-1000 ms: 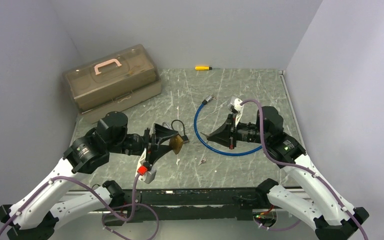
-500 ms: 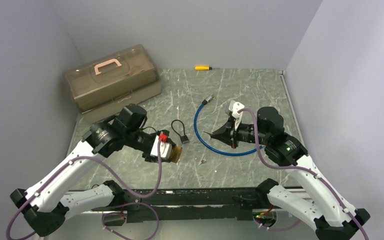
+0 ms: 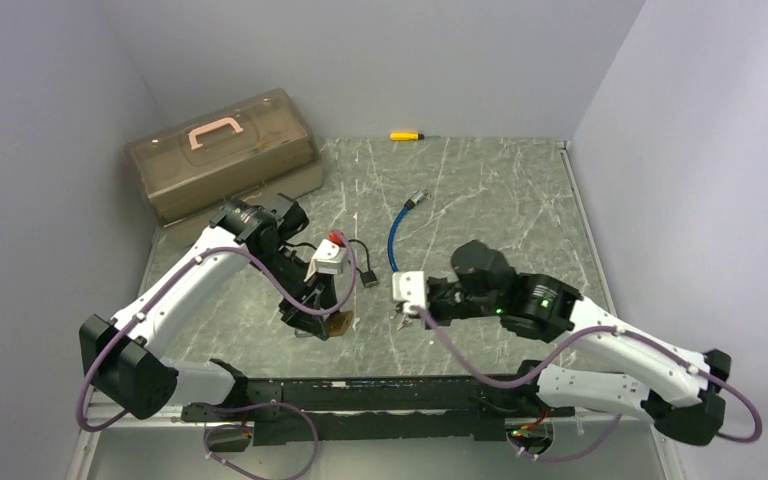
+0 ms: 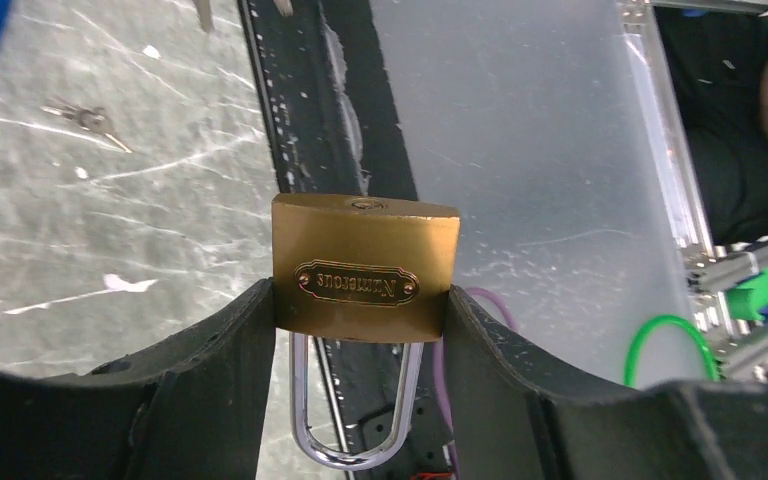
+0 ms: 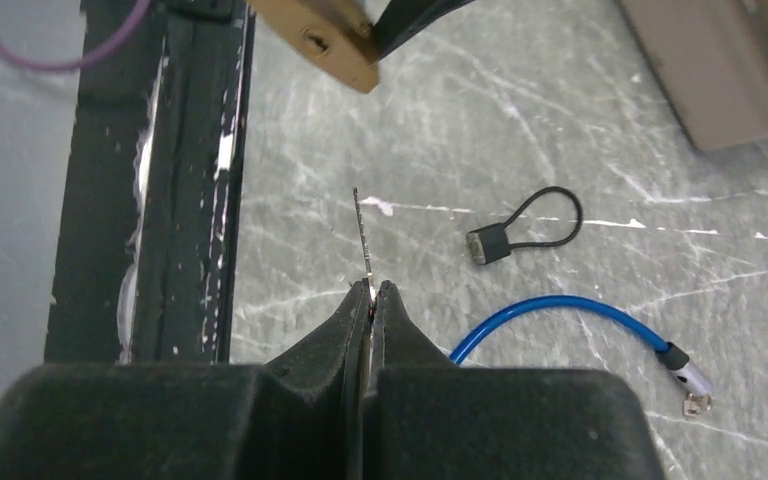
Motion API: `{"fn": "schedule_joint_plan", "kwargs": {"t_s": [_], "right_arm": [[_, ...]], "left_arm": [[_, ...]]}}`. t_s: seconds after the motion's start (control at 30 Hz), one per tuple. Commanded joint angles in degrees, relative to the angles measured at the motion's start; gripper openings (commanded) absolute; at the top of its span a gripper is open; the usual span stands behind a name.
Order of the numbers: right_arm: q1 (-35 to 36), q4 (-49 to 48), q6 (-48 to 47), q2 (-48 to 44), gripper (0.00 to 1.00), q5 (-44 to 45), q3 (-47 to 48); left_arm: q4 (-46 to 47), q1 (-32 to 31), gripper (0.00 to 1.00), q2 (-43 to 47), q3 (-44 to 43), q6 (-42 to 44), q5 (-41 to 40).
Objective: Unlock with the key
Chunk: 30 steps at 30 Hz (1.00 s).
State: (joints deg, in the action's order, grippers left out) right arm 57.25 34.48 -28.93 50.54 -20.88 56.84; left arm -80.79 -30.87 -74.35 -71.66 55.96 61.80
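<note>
Brass padlock (image 4: 365, 250) clamped in the left gripper (image 4: 360, 305); right gripper (image 5: 370, 290) pinches the key (image 5: 363, 235), bow hidden between its fingers

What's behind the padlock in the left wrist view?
The black rail along the table edge, scratched table left of it. The padlock and left end effector's fingers cover part of the rail.

Table (image 3: 500, 190): grey stone-look top with white scratches.
Toolbox (image 3: 222, 165): at 10 o'clock, brown, see-through, pink handle, lid down.
Screwdriver (image 3: 405, 135): at 12 o'clock, yellow, by the far wall.
Blue cable (image 3: 391, 240): near the centre, curved, metal plug at its far end.
Black loop (image 5: 488, 245): just at 9 o'clock of the cable.
Small keys (image 4: 85, 117): at 6 o'clock, near the front edge.
</note>
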Motion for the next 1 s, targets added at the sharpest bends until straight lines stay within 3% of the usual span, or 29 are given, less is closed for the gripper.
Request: {"fn": "schedule_joint_plan", "kwargs": {"t_s": [0.0,0.27,0.47,0.97], "right_arm": [[6.30,4.48,-5.93,2.85,0.00,12.35,4.13],[12.90,8.43,-6.21,7.37,0.00,20.14,10.17],[18.45,10.61,-3.14,13.39,0.00,24.36,14.00],[20.88,8.80,-2.22,16.50,0.00,26.16,14.24]], "left_arm": [[-9.41,0.19,0.00,-0.36,-2.30,2.99,5.98],[-8.33,-0.24,0.00,-0.44,-0.72,-2.56,7.06],[1.86,-2.07,0.00,0.73,1.03,-19.23,4.14],[5.51,-2.06,0.00,1.11,3.03,-24.06,5.03]]}}
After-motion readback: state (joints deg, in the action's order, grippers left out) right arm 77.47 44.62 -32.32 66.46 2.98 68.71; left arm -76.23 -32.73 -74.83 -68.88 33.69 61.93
